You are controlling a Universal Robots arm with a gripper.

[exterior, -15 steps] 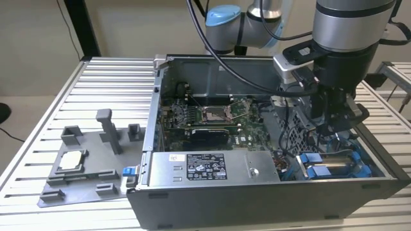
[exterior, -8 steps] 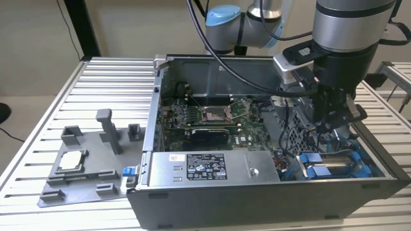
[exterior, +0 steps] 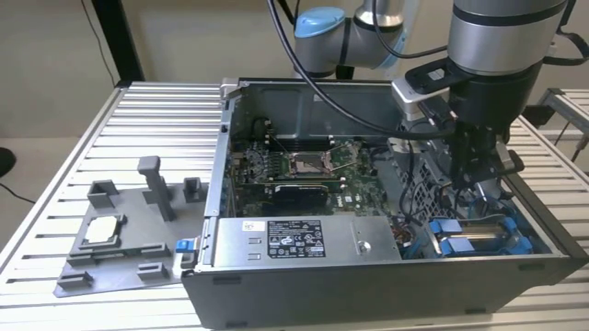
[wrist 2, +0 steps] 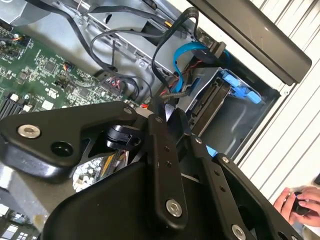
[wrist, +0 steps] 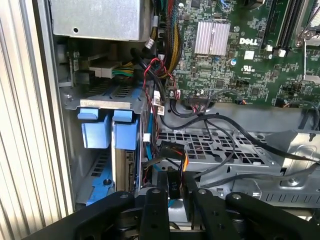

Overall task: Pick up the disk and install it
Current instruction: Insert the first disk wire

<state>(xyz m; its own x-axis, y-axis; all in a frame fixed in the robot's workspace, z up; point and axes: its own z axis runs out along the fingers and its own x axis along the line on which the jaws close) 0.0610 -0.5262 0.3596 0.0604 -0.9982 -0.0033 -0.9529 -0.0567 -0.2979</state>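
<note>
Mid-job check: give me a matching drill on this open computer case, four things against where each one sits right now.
Things
1. the disk
2. the gripper
3. the power supply
4. the small square chip

Places
A. on the grey fixture beside the case, at the exterior view's left
B. framed in blue, in the case's corner at the exterior view's lower right
C. down inside the case among black cables, close to the disk
D. along the case's near wall in the exterior view, white label up

Pairs: 1-B, 2-C, 3-D, 4-A
</note>
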